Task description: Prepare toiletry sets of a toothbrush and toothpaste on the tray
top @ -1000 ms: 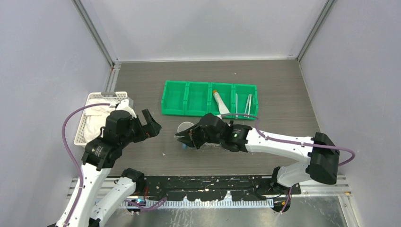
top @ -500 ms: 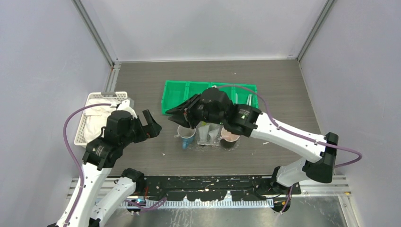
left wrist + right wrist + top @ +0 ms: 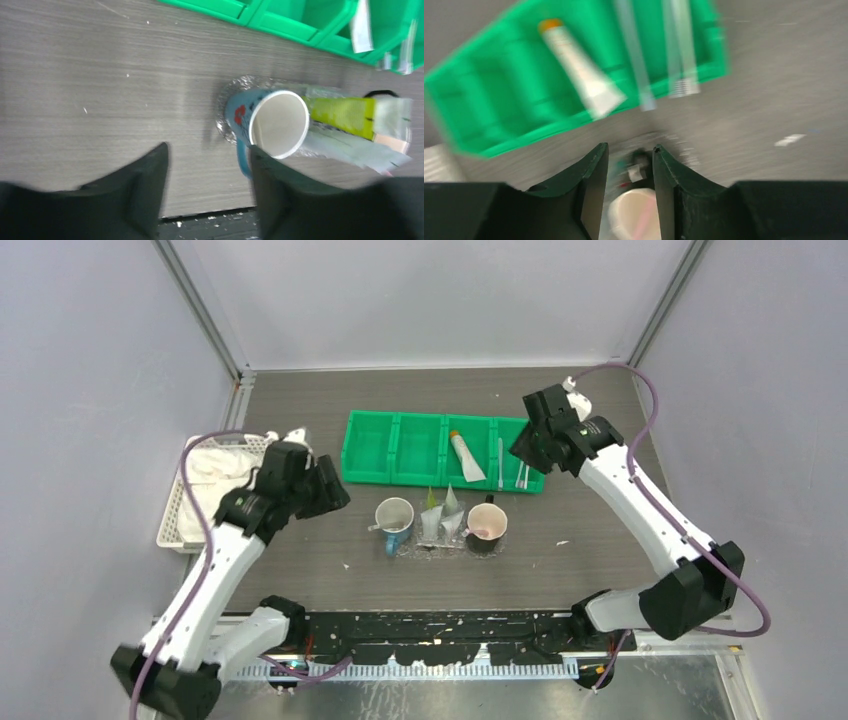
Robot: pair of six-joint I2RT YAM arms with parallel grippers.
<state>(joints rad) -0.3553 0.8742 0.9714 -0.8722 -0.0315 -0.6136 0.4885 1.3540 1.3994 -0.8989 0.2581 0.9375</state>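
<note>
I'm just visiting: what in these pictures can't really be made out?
Top view: the tray is mostly covered by the blue mug, a second mug and wrapped packets; only its glittery rim shows.
Right wrist view: motion blur smears the slim items in the green bin; what they are is unclear.
Top view: the left arm hides part of the white basket.

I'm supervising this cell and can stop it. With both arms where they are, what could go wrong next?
The open left claw hovers near the blue mug at the tray's end; a careless sweep could knock it and topple the wrapped toiletry sets standing beside it. The wrapped toothbrushes lie close together in the green bin, so the right claw might pinch two.
</note>
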